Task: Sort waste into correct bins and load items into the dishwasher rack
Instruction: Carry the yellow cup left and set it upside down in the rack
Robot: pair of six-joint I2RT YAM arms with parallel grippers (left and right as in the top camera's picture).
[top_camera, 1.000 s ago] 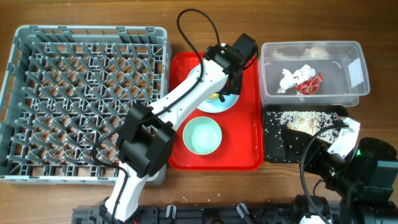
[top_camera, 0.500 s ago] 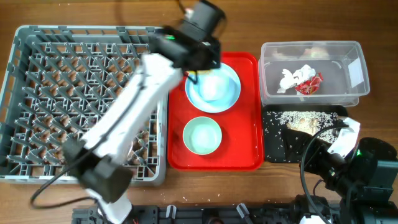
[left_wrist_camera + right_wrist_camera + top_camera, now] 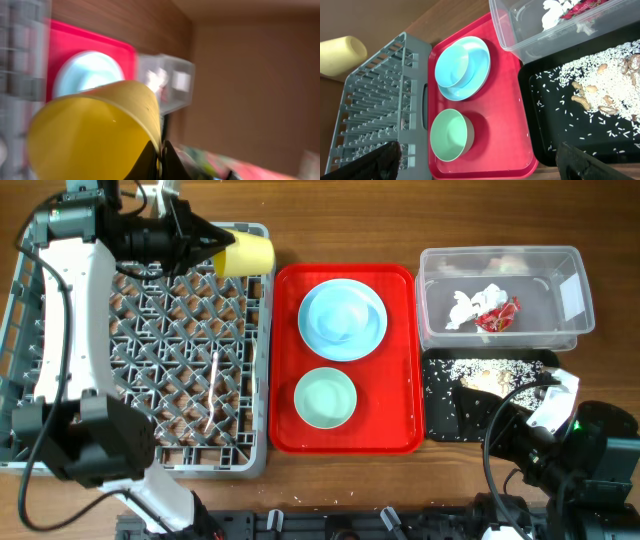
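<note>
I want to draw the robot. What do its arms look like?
The left arm has long white tubes with chunky black joints and black pointy fingers. The right arm is mostly black with a white piece, a green light and a black cable.

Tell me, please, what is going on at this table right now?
The left gripper holds the small yellow cup over the far right corner of the large grey plastic rack. The light blue round plate and pale green bowl sit on the red serving tray. The right gripper rests open by the shallow black tray.
</note>
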